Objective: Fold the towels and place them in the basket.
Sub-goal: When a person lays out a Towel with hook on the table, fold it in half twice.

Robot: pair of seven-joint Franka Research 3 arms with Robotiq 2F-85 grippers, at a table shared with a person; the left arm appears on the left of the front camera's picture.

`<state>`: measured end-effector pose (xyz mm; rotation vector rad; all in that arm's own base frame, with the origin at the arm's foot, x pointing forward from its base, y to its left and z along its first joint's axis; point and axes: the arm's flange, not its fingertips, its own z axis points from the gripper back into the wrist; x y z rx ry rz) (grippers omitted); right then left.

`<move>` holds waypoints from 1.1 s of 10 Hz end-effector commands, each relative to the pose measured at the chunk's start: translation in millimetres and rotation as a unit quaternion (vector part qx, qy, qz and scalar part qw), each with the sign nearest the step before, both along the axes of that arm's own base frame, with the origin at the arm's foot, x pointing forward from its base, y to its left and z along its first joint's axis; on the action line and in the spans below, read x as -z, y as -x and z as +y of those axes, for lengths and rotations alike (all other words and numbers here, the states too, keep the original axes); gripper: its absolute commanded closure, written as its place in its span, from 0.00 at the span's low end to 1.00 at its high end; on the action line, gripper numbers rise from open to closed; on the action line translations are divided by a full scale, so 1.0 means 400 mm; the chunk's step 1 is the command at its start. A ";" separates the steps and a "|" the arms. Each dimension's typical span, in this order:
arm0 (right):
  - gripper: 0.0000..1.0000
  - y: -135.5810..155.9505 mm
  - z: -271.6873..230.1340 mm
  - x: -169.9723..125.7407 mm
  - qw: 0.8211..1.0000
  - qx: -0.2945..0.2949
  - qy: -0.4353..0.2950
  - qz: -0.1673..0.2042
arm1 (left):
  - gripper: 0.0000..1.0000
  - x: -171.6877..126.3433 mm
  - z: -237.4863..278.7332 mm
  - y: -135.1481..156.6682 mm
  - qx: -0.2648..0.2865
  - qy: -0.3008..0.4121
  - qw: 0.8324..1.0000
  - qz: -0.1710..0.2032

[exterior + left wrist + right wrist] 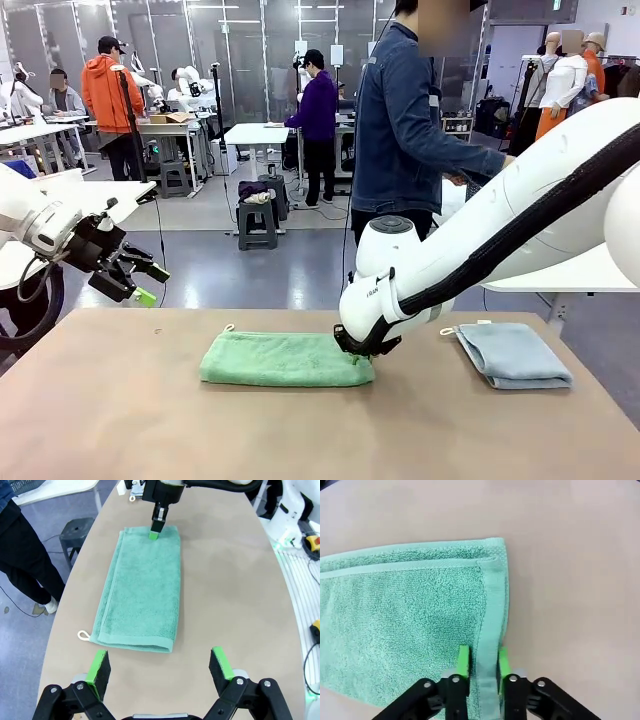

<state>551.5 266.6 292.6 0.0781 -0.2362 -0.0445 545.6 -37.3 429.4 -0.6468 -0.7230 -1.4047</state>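
A green towel (282, 359) lies folded lengthwise in the middle of the brown table (120, 420). My right gripper (483, 664) is shut on the hem at the towel's (405, 615) right end, down at the table surface (355, 348). In the left wrist view that same gripper (156, 530) pinches the far end of the towel (145, 590). A pale blue-grey towel (513, 354) lies folded at the table's right. My left gripper (142, 283) hangs open above the table's left edge, its green pads (98, 666) wide apart with nothing between them. The basket is on the white table behind.
A person in a denim jacket (405, 120) stands at the far side of the table. A white table (560, 275) stands behind on the right. A stool (75, 532) is on the floor beside the table. Other people work at tables far behind.
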 end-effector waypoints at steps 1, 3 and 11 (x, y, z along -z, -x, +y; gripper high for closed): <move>0.92 -0.002 0.024 0.014 0.999 0.029 0.023 -0.008 | 0.00 0.000 0.001 0.000 0.000 -0.001 1.000 0.001; 1.00 -0.001 0.020 0.018 0.999 0.031 0.030 -0.008 | 0.00 0.000 0.001 0.000 0.000 -0.001 1.000 0.001; 1.00 0.003 -0.143 -0.011 0.997 0.025 0.064 -0.030 | 0.00 0.000 0.001 0.000 0.000 -0.001 1.000 0.001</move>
